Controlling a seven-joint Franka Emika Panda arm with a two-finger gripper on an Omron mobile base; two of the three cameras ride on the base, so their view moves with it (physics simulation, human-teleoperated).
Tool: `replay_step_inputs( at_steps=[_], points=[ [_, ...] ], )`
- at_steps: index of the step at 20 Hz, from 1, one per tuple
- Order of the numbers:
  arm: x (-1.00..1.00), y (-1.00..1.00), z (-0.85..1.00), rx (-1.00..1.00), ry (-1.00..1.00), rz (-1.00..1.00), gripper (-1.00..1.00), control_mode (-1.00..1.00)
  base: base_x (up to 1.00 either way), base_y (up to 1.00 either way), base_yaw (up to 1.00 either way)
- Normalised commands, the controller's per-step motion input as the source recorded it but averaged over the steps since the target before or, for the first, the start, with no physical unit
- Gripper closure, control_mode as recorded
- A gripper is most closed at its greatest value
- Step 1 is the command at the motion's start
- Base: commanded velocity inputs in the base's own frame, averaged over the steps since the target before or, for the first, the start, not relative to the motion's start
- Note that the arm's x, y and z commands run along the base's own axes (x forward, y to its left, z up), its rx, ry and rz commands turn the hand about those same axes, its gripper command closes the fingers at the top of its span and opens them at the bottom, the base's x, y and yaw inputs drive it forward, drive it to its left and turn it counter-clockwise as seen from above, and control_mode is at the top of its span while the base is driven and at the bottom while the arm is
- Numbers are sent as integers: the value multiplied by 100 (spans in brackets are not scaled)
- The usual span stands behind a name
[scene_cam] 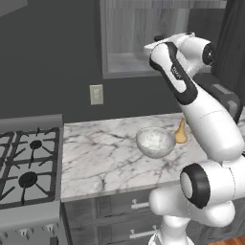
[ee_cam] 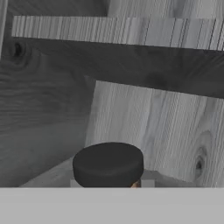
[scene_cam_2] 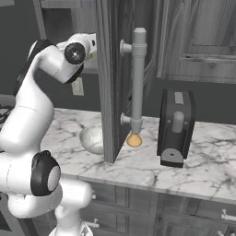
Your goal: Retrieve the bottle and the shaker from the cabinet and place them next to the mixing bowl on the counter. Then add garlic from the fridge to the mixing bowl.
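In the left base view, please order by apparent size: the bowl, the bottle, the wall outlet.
1. Bowl, clearly largest.
2. Bottle and outlet: similar in apparent size, and the arm partly hides the bottle, so their order is unsure.

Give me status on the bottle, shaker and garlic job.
Done: the bottle stands on the counter beside the mixing bowl.
In hand: the arm reaches up into the cabinet; the hand view looks down on the shaker and its dark cap, right at the fingers. Whether the gripper grips it cannot be told.
Left: set the shaker by the bowl, then bring the garlic from the fridge.
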Motion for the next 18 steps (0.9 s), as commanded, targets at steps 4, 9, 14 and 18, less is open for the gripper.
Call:
replay_step_inputs(
  at_steps=[4,9,14,18],
  points=[
    [-71,-16,0,0,0,-34,100,-100,0,0,0],
    [-74,-15,-10,0,0,-35,100,-100,0,0,0],
    [-65,-9,-14,0,1,-34,100,-100,0,0,0],
    [-67,-38,-16,0,7,-16,100,-100,0,0,0]
  ],
)
